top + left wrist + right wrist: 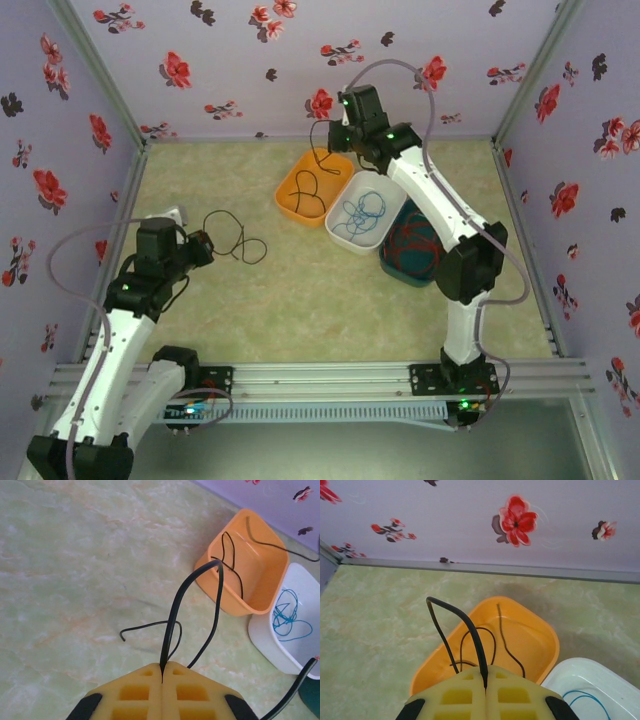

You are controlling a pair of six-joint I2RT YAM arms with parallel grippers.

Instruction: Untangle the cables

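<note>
Lower left of the top view: left gripper (207, 246) pressed together, pinching a black cable (240, 243) at the very tips. The rest of that cable hangs in loose crossed loops above the table (200, 320).

Upper centre: right gripper (485, 672) also clamped, pinching a second black cable (470, 630) above the orange bin (545, 635). Its lower part hangs over the bin.

Right of that, a blue cable (362, 210) sits in the white bin (335, 228) and a red cable (410, 245) in the teal bin (392, 270).

Risks, as I judge them:
- Both grips are on thin wire at the pad edge, so a sharp tug could let it slip out.
- Pulling the hanging loops straight may cinch the crossings into a knot.
- Lowering the right cable could snag the rim and drag or tip the light bin.

Writing: none legible. The walls carry only a flower print.
</note>
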